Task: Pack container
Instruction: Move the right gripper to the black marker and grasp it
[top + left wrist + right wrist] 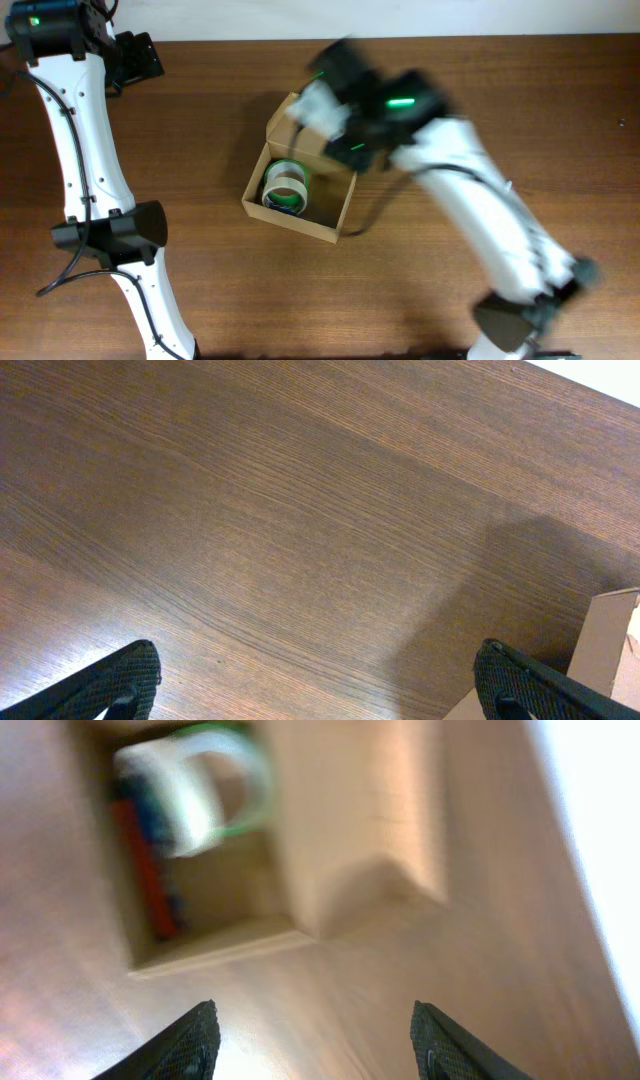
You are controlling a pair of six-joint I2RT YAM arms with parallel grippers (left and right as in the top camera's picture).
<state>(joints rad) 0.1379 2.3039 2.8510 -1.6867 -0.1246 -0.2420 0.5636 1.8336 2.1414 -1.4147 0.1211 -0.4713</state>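
Note:
The container (343,208), a small brown cardboard box, stands open at the table's middle with its flap lid (292,122) raised at the far side. A tape roll (285,185) with a green edge lies inside. In the blurred right wrist view the container (215,945) holds the tape roll (190,785) over red and blue items. My right gripper (320,1040) is open and empty, blurred in the overhead view above the box's far edge (322,95). My left gripper (320,690) is open and empty at the far left (140,58), with a container corner (605,650) at its right.
The dark wooden table (200,120) stretches around the box. The right arm's thin dark cable (365,228) hangs by the box's right side. The left arm's white links (85,150) run down the left edge, and the right arm's links (500,230) cross the right half.

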